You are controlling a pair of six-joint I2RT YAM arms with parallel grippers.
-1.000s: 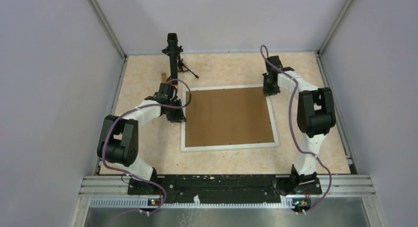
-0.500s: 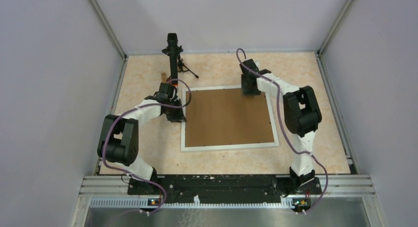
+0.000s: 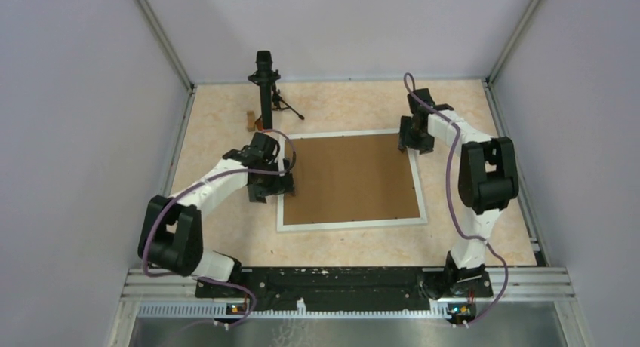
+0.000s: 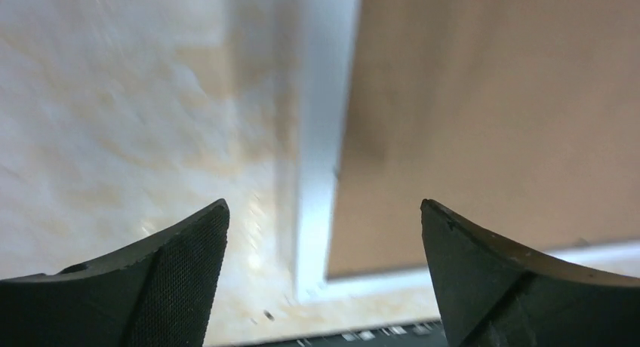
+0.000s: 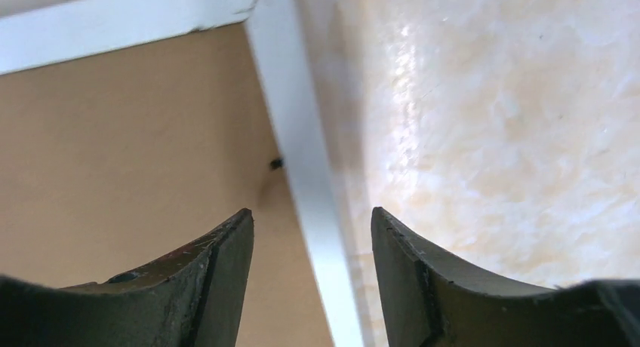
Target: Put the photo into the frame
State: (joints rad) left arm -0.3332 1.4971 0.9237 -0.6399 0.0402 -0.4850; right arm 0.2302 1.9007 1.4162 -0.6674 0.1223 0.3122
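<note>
Frame: we see the thin white rectangular picture frame (image 3: 347, 223) lying flat mid-table (image 3: 340, 105), filled by a plain brown cardboard sheet (image 3: 351, 177).
Photo: not in view; possibly under the cardboard, but we cannot tell.
Left claw (image 4: 323, 205): released, empty, over the rail nearest the table's left edge.
Right claw (image 5: 310, 211): parted, empty, over the frame's far-right corner.
Progress: we judge insertion likely finished, though unconfirmed.

both arms (image 3: 215, 179) are white with bulky black joints, looping purple cables (image 3: 451, 166), black fingers (image 4: 173, 279).
</note>
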